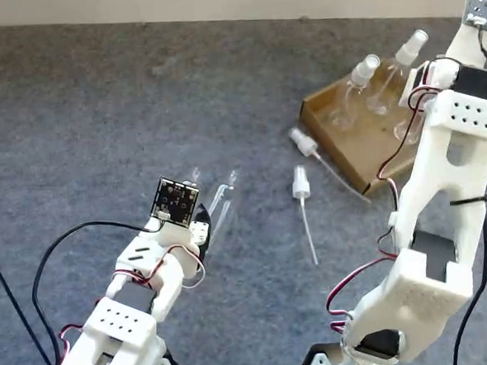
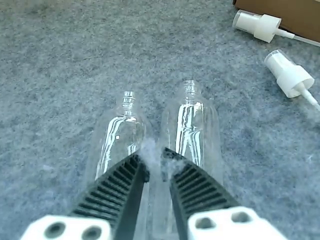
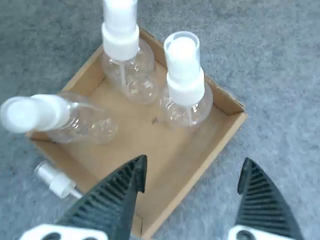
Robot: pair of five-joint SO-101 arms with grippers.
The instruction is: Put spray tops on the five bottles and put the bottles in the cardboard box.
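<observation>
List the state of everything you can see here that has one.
Left claw: barely open, empty.
Right claw: wide open, empty.
First topless bottle: lying on carpet.
Second topless bottle: lying on carpet.
First loose spray top: lying on carpet.
Second loose spray top: lying on carpet.
Box: holds three bottles.
First topped bottle: upright in box.
Second topped bottle: upright in box.
Third topped bottle: upright in box.

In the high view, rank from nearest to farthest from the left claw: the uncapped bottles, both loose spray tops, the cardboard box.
1. Uncapped bottles, just ahead of the left claw; pair too close to call.
2. Middle spray top, on open carpet.
3. Spray top by the box, beside its edge.
4. Cardboard box, far side.
</observation>
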